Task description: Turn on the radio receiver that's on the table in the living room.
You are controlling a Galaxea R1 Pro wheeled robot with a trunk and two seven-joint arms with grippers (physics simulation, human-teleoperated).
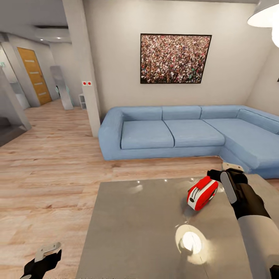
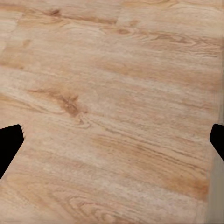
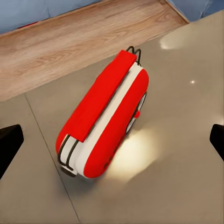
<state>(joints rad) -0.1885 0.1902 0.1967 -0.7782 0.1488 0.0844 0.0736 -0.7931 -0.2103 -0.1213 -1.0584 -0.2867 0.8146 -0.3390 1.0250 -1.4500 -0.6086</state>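
Note:
The red radio receiver [image 1: 202, 192] stands on the glossy grey table [image 1: 135, 232], toward its far right part. My right gripper [image 1: 223, 170] hovers just beyond and right of the radio, open and holding nothing. In the right wrist view the radio [image 3: 105, 123] shows its thin red top with white trim, and its dial [image 3: 137, 112] is barely visible on one side. It sits between the spread black fingertips [image 3: 9, 144], apart from both. My left gripper [image 1: 52, 252] hangs low, left of the table, open over the wood floor [image 2: 107, 107].
The light-blue corner sofa [image 1: 174, 131] runs behind the table and along the right. A framed crowd picture [image 1: 175, 58] hangs above it. A pillar [image 1: 83, 66] stands at the left, with a hallway beyond. A lamp's bright reflection [image 1: 192, 242] lies on the tabletop.

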